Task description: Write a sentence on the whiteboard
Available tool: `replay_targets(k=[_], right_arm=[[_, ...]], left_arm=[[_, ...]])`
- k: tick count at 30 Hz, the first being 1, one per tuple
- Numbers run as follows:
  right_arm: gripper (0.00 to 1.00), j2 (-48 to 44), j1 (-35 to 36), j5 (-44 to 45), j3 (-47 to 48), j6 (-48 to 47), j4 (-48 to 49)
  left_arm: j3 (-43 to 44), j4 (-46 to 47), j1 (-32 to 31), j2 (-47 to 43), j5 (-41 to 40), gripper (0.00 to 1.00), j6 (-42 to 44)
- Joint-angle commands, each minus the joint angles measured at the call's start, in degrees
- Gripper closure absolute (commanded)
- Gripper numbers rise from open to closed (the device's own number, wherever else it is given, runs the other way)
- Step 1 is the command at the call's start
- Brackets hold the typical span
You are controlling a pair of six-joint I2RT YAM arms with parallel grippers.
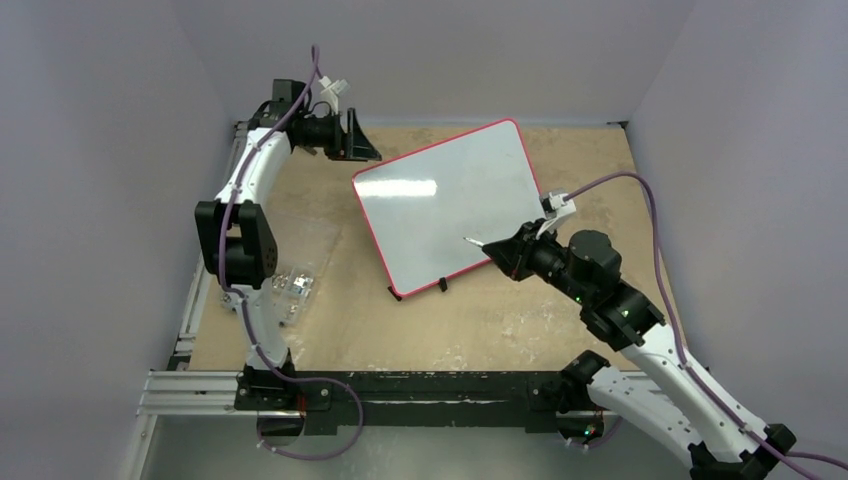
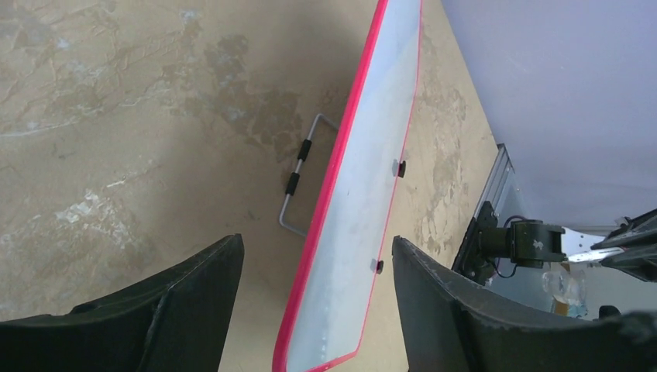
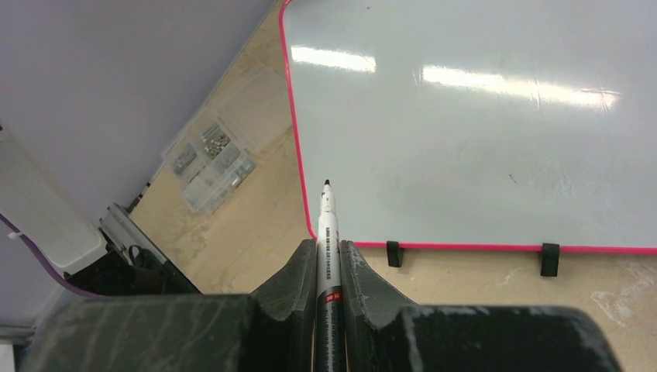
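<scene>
gleaming blank white inside a thin red rim, the whiteboard [image 1: 447,205] sits just ahead of the right hand [image 3: 327,249] clamping a marker [image 3: 327,217]; the left hand [image 2: 316,244] gapes wide.

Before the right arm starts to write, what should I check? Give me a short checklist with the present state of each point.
1. Grip of right gripper on marker: ok.
2. Bare tip aimed at whiteboard: ok.
3. Tip touching the board: cannot tell.
4. Clamp of left gripper on the board's red rim: not ok; jaws open, rim between them.
5. Writing surface free of lettering: ok.
</scene>
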Motion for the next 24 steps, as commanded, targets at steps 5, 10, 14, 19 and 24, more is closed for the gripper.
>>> replay_targets(k=[5, 10, 14, 19, 24], right_arm=[[1.00, 2.84, -0.10, 0.99, 3.24, -1.42, 3.30], [1.00, 3.36, -0.04, -0.45, 3.32, -1.31, 4.33], [1.00, 3.65, -0.04, -0.72, 3.63, -1.39, 4.20], [1.00, 3.85, -0.04, -0.72, 3.67, -1.40, 4.10], [1.00, 4.08, -0.04, -1.15, 3.67, -1.22, 4.42]], left_arm=[[7.08, -4.14, -1.98, 4.01, 6.42, 0.37, 3.56], [8.91, -6.96, -3.59, 5.93, 6.14, 0.43, 6.26], [11.09, -9.51, -4.25, 7.69, 5.37, 0.50, 7.33], [11.15, -9.94, -4.77, 7.87, 5.75, 0.60, 7.31], [11.07, -10.76, -4.82, 7.97, 5.93, 0.72, 9.38]])
